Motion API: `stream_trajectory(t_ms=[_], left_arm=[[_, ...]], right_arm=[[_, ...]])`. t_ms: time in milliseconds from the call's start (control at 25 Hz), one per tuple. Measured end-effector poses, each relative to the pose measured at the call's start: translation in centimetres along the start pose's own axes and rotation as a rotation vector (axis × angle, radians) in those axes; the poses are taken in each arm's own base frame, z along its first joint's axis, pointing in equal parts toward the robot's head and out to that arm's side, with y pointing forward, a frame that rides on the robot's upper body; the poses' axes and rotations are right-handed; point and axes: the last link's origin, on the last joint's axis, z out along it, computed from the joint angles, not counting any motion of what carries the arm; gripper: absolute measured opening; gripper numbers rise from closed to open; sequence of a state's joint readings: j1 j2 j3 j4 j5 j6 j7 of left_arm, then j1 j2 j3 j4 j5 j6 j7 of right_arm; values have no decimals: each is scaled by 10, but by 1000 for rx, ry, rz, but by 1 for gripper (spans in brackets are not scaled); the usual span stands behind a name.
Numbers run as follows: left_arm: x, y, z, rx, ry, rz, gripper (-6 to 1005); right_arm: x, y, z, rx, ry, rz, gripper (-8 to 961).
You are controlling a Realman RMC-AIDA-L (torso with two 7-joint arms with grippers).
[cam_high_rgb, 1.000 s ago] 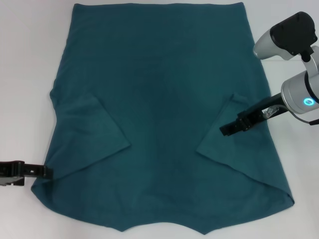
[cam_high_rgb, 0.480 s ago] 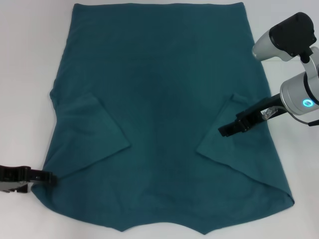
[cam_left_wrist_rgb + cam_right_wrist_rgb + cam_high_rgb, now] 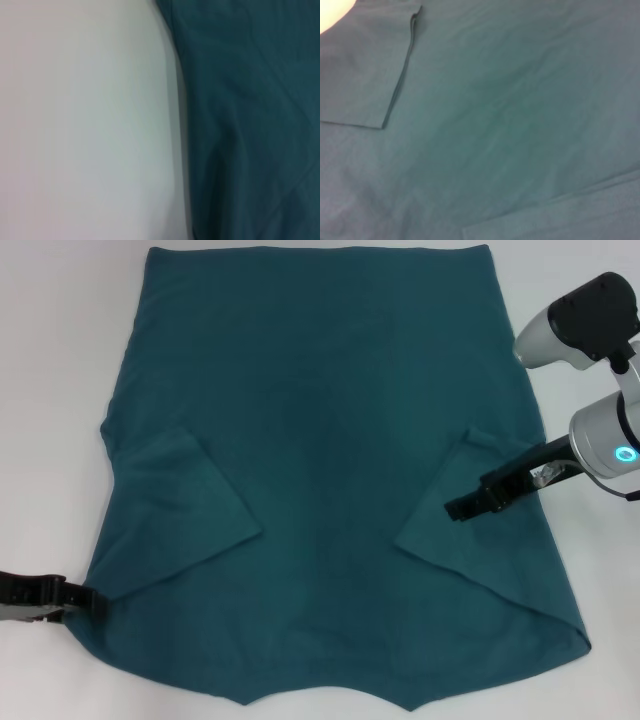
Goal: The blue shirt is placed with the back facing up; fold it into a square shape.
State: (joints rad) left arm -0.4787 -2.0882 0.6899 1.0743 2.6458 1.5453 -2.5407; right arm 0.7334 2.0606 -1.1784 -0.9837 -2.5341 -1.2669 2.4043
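Right end effector point(image 3: 458, 510) over right sleeve; blue shirt point(image 3: 330, 440) lies lengthwise, hem far.

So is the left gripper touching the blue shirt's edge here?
Cannot tell. In the head view the left gripper meets the blue shirt at its left shoulder edge with no visible gap, but contact isn't plain; the left wrist view shows no fingers.

Left end effector point(image 3: 85, 597) low, right end effector point(image 3: 460, 508) raised.

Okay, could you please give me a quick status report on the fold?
Left gripper low at shirt's near-left edge. Right gripper over folded-in right sleeve. Shirt flat, both sleeves tucked in, body unfolded. Nothing in the way.
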Motion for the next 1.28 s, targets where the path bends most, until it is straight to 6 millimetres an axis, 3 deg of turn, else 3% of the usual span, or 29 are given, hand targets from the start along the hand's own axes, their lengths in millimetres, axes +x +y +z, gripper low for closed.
stream_trajectory(t_ms=[200, 400, 840, 1280], left_arm=[[0, 3, 3, -3, -7, 9, 667], [0, 5, 5, -6, -10, 16, 413], [1, 10, 5, -32, -5, 47, 17], [4, 13, 4, -50, 10, 81, 18]], right_arm=[[4, -1, -9, 6, -14, 9, 731], [12, -1, -20, 1, -18, 31, 732], [64, -7, -33, 51, 105, 171, 733], [100, 11, -33, 18, 219, 245, 733]])
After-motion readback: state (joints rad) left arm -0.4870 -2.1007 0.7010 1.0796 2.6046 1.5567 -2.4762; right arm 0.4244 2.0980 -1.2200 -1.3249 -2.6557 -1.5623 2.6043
